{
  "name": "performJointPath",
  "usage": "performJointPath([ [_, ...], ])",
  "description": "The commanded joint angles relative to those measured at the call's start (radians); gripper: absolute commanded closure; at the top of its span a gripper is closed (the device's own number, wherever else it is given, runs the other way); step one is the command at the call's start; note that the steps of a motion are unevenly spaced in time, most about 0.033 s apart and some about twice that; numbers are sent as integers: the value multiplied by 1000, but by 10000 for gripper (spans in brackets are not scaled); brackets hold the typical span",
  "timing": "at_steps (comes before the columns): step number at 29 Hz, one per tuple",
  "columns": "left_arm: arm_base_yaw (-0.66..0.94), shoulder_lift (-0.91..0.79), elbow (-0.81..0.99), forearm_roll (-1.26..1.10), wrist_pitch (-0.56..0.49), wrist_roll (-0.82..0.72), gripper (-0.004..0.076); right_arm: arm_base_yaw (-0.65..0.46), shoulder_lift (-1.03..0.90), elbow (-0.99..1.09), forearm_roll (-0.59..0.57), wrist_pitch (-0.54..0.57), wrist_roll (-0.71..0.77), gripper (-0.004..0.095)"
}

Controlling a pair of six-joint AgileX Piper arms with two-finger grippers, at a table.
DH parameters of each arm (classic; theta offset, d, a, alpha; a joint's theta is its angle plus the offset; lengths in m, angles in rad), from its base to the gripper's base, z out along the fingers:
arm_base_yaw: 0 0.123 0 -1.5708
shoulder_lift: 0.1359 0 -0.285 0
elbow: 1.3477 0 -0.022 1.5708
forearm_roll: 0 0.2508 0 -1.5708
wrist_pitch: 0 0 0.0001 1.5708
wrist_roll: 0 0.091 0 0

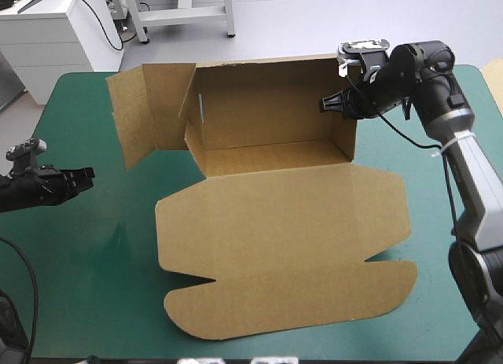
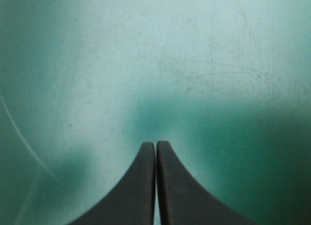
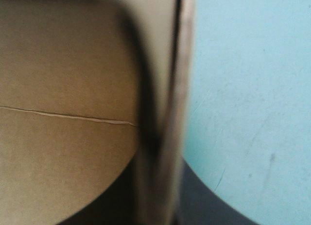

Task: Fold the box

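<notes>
Place: a robotics lab or test workshop.
Surface: a flat, teal-green covered work surface [image 1: 94,246], with a black and grey jointed robot arm [image 1: 471,175] at each side.
Behind it: a white drawer cabinet [image 1: 47,34], a grey metal frame on legs [image 1: 185,16], a smooth pale grey floor [image 1: 314,18].

The box [image 1: 275,222] lies centred on the table [image 1: 94,285], lid flat toward the near edge, the right gripper [image 1: 334,103] at its far right wall, the left gripper [image 1: 88,174] well apart at left.

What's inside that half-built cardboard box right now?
Nothing lies in the box: only its bare brown floor shows. The right gripper pinches the right wall's top edge. The table beneath the floor is covered.
</notes>
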Motion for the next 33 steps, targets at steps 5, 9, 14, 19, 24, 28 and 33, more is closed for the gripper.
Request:
performJointPath([
  [5,2,-38,-25,-80,13,5,731,68,-226,239,-12,-2,53,907],
  [9,2,-38,-25,-82,14,5,732,71,-250,330,18,-2,95,907],
  [14,2,-38,-25,-82,28,5,732,71,-257,409,75,-2,139,907],
  [19,0,-38,-25,-87,30,5,731,71,-277,524,93,-2,132,907],
  [24,0,-38,-25,-110,30,5,731,71,-271,564,20,-4,139,907],
  [28,0,-38,-25,-113,30,5,732,71,-242,526,-66,-11,128,907],
  [33,0,-38,-25,-113,34,5,732,71,-165,454,-75,-3,79,907],
])
